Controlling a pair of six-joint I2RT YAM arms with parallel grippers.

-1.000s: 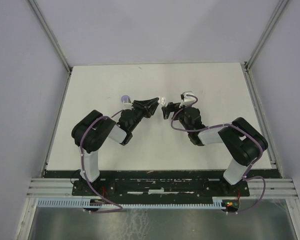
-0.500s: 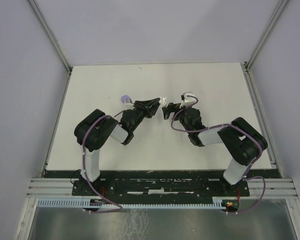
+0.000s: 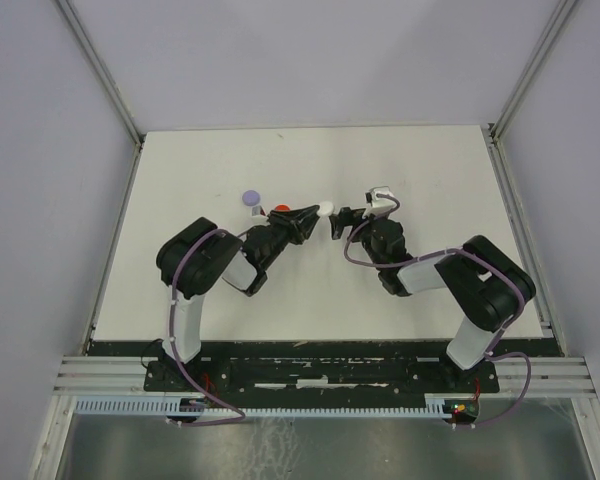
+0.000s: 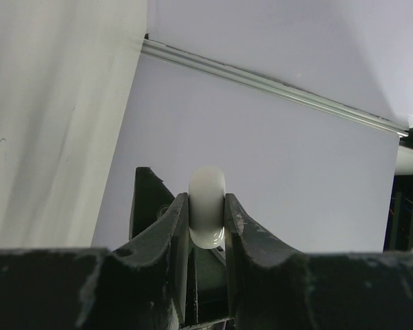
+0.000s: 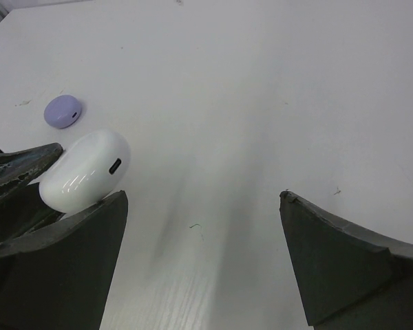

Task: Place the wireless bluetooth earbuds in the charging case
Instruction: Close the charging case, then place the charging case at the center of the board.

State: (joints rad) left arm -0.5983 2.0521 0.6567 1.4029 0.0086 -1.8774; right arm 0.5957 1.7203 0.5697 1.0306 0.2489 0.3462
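Observation:
My left gripper [image 3: 318, 211] is shut on a white, rounded charging case [image 4: 207, 205], pinched edge-on between both fingers and held off the table. Seen from the right wrist, the case [image 5: 87, 169] shows a small slot-shaped port and sits just above my right gripper's left fingertip [image 5: 117, 201]. My right gripper [image 5: 203, 196] faces the left one, open wide, with only bare table between its fingers. In the top view its tips [image 3: 334, 222] are just right of the case [image 3: 326, 208]. No earbuds can be made out in any view.
A lavender round disc [image 3: 251, 198] lies on the white table [image 3: 420, 170] behind the left gripper and also appears in the right wrist view [image 5: 63, 111]. A small red thing [image 3: 280, 209] peeks out beside the left arm. Grey walls enclose the table.
My left gripper has shifted slightly toward the near side with the white case, closer to the right gripper. The red thing now shows behind it. Both jaws are unchanged.

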